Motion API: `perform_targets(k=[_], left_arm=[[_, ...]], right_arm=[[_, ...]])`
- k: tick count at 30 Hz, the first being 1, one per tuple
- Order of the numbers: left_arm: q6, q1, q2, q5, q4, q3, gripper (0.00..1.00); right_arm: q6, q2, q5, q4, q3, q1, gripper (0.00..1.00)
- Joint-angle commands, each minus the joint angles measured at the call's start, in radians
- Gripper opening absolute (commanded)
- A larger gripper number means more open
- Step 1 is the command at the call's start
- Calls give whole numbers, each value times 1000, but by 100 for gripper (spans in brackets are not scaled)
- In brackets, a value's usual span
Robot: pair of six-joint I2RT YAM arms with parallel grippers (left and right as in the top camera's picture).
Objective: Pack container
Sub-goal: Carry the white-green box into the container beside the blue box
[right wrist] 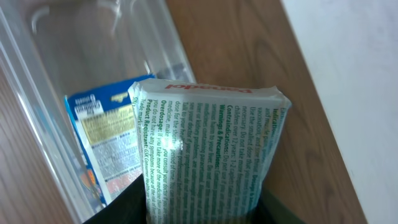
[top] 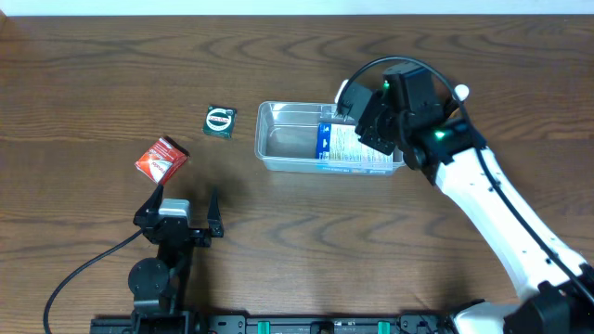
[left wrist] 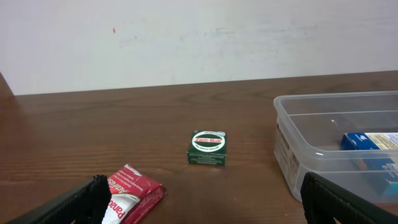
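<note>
Pinched by the right gripper (right wrist: 205, 208), the white medicine packet (right wrist: 211, 149) should go flat beside the blue box (right wrist: 102, 143) in the container (top: 283, 139).

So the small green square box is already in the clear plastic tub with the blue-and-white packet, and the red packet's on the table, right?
Not quite: the small green square box sits on the wooden table outside the clear plastic tub, as the overhead view shows. The blue-and-white packet is in the tub and the red packet is on the table.
</note>
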Motion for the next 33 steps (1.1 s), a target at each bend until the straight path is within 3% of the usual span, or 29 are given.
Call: perform_targets(k=[1, 8, 15, 33], left_arm=[[-2, 4, -4, 15, -34, -17, 98], [-2, 4, -4, 15, -34, -17, 98], [-2, 4, -4, 15, -34, -17, 98], [-2, 4, -4, 15, -34, -17, 98]], right_arm=[[-117, 39, 14, 6, 8, 5, 38], [-215, 118, 15, 13, 8, 5, 35], [-235, 195, 15, 26, 8, 5, 38], [-260, 290, 15, 40, 8, -31, 37]])
